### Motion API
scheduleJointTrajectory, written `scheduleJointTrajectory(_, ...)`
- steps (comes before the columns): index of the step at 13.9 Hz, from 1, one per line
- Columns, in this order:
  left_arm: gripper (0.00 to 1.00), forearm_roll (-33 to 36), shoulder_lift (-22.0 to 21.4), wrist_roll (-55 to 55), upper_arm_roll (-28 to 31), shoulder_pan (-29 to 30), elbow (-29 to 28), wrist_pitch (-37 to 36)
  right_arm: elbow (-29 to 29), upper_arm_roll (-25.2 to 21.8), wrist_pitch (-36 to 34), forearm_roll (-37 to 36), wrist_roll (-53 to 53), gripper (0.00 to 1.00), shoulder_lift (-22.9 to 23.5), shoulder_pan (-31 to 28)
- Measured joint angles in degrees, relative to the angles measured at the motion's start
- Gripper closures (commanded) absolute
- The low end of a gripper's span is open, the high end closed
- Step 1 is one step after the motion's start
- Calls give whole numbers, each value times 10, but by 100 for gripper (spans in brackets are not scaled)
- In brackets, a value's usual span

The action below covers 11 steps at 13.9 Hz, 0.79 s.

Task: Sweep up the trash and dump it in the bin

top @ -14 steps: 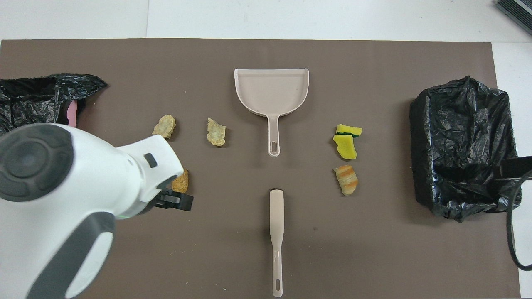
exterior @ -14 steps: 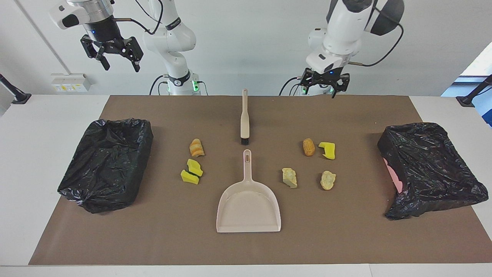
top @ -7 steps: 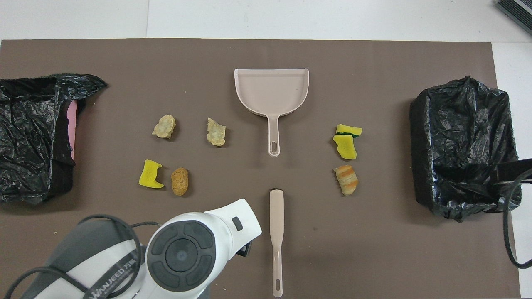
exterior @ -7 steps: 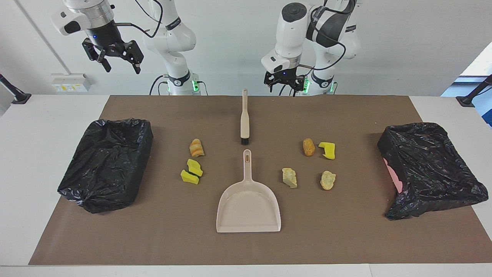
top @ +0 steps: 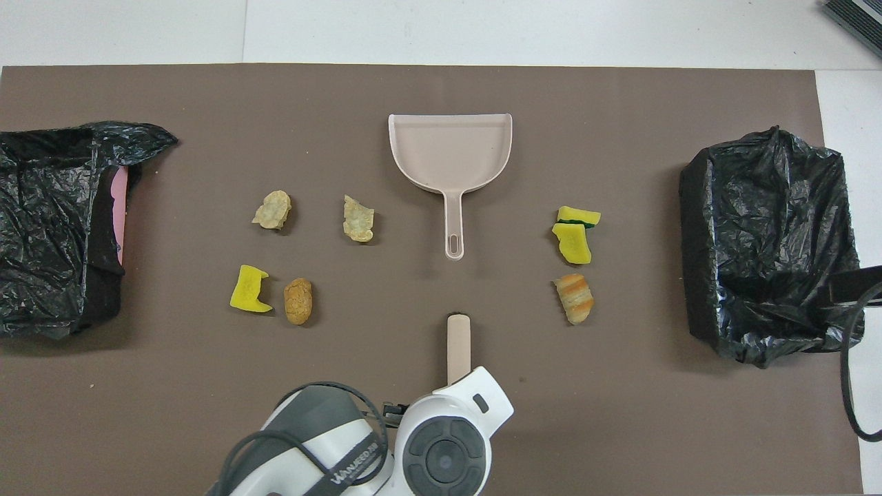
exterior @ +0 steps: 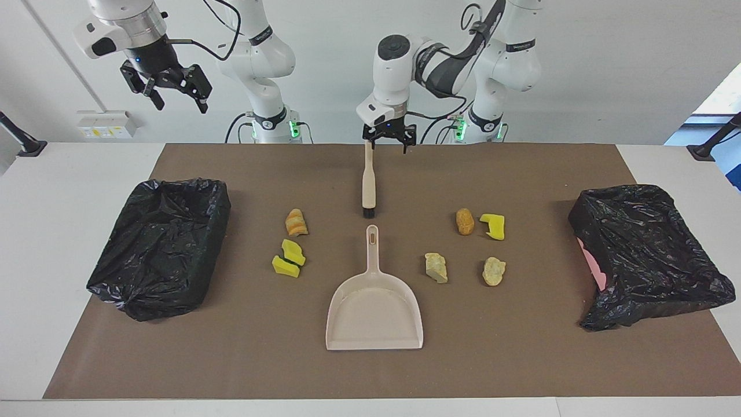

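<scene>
The beige brush (exterior: pixel 368 179) lies mid-table, bristles toward the beige dustpan (exterior: pixel 374 307), which lies farther from the robots. My left gripper (exterior: pixel 386 143) is open, low over the mat at the brush's handle end, holding nothing. In the overhead view its wrist covers most of the brush (top: pixel 458 341). Trash lies in two groups. A striped bread lump (exterior: pixel 296 222) and two yellow sponge chunks (exterior: pixel 289 258) are toward the right arm's end. A brown lump (exterior: pixel 464 221), a yellow sponge chunk (exterior: pixel 493 226) and two pale lumps (exterior: pixel 436 267) (exterior: pixel 494 271) are toward the left arm's end. My right gripper (exterior: pixel 172 95) waits open, high up.
A bin lined with a black bag (exterior: pixel 162 246) stands at the right arm's end of the brown mat. A second one (exterior: pixel 642 255), with pink showing at its side, stands at the left arm's end. The dustpan (top: pixel 449 151) is empty.
My left arm has swung from over the trash at its own end of the table to the middle, ending at the brush's handle end. The right gripper has barely moved. Nothing on the table has shifted.
</scene>
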Motion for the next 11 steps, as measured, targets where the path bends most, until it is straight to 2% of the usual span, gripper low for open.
scheduleJointTrajectory(3,0,0,53,-9,1,-31,1,28,0,1,0,0,0,0,0,1)
scheduleJointTrajectory(6,0,0,75,-16,0,-56,3,29,-1,1,0,0,0,0,0,1)
scheduleJointTrajectory(8,19,0,74,-17,3,-57,7,28,-2,0,-1,0,0,0,0,0)
scheduleJointTrajectory(11,63,0,73,-23,5,-57,13,25,-6,0,-1,0,0,0,0,0)
